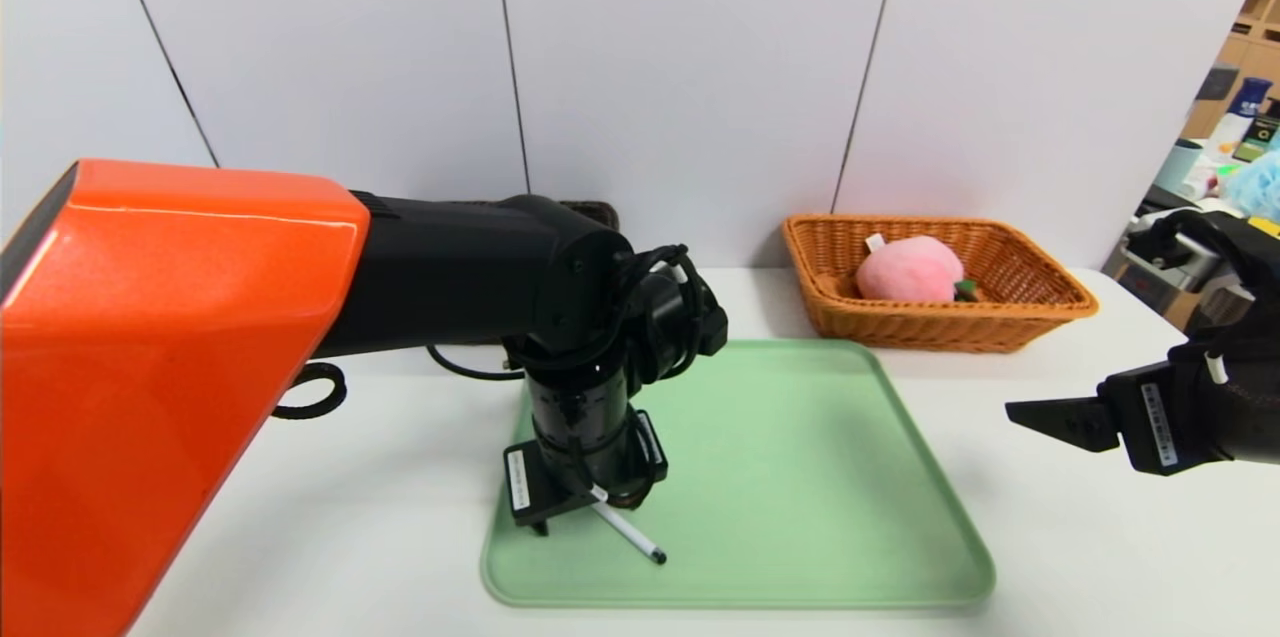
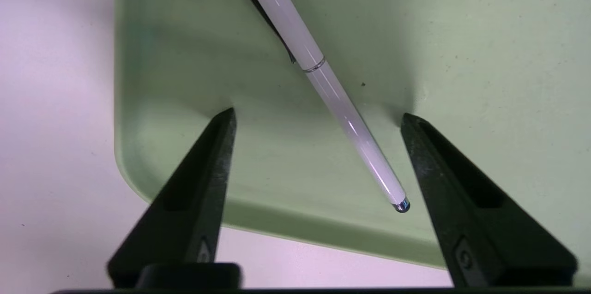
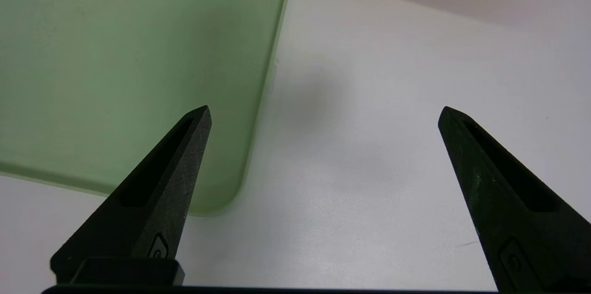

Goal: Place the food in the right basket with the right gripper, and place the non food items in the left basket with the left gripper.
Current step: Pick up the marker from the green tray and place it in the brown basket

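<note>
Now plush peach (image 1: 908,269) inside orange basket (image 1: 1040,302); pen (image 1: 628,532) on green tray (image 1: 800,477).

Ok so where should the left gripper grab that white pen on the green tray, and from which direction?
Probably from straight above, on the plain barrel between the metal ring and the tip. The pen lies flat on the green tray, slim and round, so only its two long sides offer purchase. The left gripper already straddles that stretch, jaws open either side, neither finger touching.

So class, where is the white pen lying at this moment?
In the head view the white pen lies on the green tray near its front-left corner, directly under the left gripper, between its open jaws.
</note>
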Controlling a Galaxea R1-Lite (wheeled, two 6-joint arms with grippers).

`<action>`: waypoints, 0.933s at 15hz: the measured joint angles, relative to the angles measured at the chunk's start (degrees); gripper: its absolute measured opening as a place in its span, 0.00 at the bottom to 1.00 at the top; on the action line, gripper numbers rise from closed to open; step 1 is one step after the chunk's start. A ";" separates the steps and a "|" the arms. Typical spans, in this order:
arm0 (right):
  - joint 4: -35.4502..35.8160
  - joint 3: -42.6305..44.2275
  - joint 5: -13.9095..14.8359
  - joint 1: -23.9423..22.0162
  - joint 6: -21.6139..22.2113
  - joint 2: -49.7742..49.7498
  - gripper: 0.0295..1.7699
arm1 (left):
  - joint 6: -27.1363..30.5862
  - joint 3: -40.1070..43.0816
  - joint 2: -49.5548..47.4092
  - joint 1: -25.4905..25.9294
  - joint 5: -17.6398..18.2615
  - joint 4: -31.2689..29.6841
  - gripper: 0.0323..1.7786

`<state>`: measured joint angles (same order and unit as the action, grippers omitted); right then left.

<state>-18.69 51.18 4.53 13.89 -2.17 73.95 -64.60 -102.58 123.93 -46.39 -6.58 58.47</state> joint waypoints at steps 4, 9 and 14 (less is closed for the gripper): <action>-0.11 -0.02 0.00 -0.02 0.00 -0.11 0.96 | -0.10 -0.06 0.00 -0.02 0.28 0.32 0.42; -0.10 -0.02 -0.07 -0.02 0.00 -0.11 0.96 | -1.00 -0.09 0.00 -0.02 0.26 0.35 0.01; -0.11 -0.27 -0.07 -0.02 0.09 -0.09 0.96 | -0.83 -1.72 -0.61 -0.05 0.39 0.85 0.01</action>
<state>-18.80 50.91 4.46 13.86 -2.08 73.86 -65.43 -104.30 123.32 -46.43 -6.19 59.32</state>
